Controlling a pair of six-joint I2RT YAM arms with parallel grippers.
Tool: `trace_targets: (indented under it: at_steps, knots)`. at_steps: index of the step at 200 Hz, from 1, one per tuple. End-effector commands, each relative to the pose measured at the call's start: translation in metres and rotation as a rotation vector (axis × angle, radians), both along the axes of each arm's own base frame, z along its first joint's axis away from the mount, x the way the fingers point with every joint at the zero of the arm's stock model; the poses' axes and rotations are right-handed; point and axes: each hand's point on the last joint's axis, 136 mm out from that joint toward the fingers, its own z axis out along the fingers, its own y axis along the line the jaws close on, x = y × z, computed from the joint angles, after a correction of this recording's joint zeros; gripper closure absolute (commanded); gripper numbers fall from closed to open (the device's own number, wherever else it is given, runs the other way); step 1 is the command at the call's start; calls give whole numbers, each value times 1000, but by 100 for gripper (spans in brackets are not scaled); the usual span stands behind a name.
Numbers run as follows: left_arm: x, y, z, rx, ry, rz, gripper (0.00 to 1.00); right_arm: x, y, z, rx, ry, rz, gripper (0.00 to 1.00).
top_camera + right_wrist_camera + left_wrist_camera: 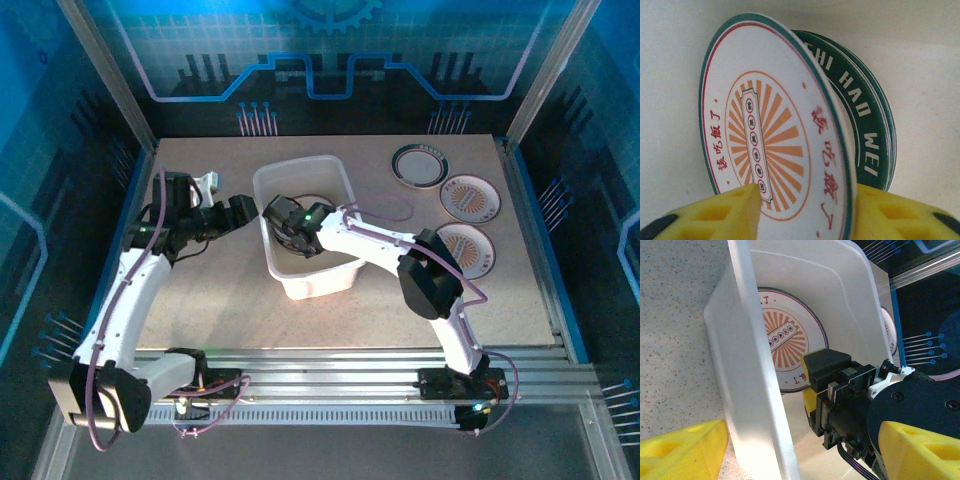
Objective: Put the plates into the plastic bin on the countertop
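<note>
A plate (775, 125) with an orange radial centre stands tilted inside the plastic bin (300, 163), leaning on green-rimmed plates (865, 125) behind it. My right gripper (807, 210) reaches down into the bin and is open, one yellow finger (725, 215) in front of the plate's face and the other behind its rim. My left gripper (800, 455) is open and hovers above the countertop, just left of the bin. Three more plates lie on the countertop (230, 300) at the right: a green-rimmed one (420, 165) and two orange-patterned ones (470, 197) (466, 247).
The bin sits mid-table. Blue walls and metal rails frame the countertop. Bare beige surface lies in front of the bin and to its left.
</note>
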Motion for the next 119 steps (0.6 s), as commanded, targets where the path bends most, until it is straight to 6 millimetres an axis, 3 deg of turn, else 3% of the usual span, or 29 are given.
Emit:
trace_targets:
  at_steps: [1, 52, 88, 100, 119]
  knots:
    - [-5, -1, 7, 10, -22, -12, 20, -1, -4, -13, 21, 0, -85, 41]
    - [-6, 2, 2, 13, -8, -4, 20, 3, -1, -12, 37, -35, -52, 20]
    - [-6, 4, 0, 4, 5, 6, 20, 11, 4, 17, 34, -114, 37, 8]
    - [-5, 4, -1, 1, 9, 9, 20, 11, 4, 28, 20, -135, 70, 0]
    - [-4, 5, -3, -1, 17, 12, 20, 9, 6, 43, 5, -169, 140, 0]
